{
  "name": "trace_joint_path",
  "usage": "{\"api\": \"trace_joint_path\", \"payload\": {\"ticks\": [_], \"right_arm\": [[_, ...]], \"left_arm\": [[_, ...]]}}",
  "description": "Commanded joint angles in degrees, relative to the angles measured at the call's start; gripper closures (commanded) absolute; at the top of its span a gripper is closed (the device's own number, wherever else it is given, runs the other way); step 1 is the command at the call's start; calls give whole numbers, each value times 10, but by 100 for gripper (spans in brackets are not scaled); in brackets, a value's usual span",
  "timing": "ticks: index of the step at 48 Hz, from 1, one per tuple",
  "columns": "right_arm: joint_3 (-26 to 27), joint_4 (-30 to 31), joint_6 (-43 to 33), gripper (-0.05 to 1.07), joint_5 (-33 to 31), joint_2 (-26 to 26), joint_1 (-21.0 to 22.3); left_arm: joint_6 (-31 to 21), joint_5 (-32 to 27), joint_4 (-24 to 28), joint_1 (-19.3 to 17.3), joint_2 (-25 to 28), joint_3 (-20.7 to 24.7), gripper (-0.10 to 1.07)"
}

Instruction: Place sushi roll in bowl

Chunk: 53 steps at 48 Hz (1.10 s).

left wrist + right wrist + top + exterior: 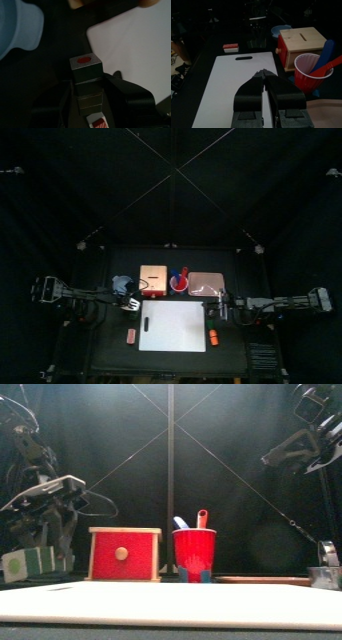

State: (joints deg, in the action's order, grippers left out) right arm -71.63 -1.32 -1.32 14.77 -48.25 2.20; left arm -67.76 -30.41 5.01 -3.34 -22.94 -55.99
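Two pincers: left [85, 95] on sushi roll [87, 70].

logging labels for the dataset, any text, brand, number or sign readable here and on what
No readable text in any view.
Sushi roll held in the left gripper: a red dot on its end, a mark, no writing.
Red cup: plain, no brand showing.
Red wooden box: only a round hole on its front, no label.
White cutting board: blank.
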Motion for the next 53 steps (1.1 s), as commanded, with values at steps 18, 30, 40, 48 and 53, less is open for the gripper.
{"api": "trace_joint_path", "payload": {"ticks": [18, 30, 40, 48, 53], "right_arm": [[4, -1, -1, 101, 2, 4, 5], [4, -2, -1, 101, 2, 4, 12], [4, -5, -2, 101, 2, 4, 12], [4, -6, -1, 101, 2, 4, 13], [4, -6, -1, 101, 2, 4, 15]], "left_arm": [[-4, -106, 137, -59, -217, -25, 38], [0, -91, 250, -134, -241, -62, 38], [-2, -40, 271, -169, -239, -91, 37], [-4, 12, 271, -180, -225, -112, 30], [-3, 25, 271, -192, -213, -118, 22]]}}
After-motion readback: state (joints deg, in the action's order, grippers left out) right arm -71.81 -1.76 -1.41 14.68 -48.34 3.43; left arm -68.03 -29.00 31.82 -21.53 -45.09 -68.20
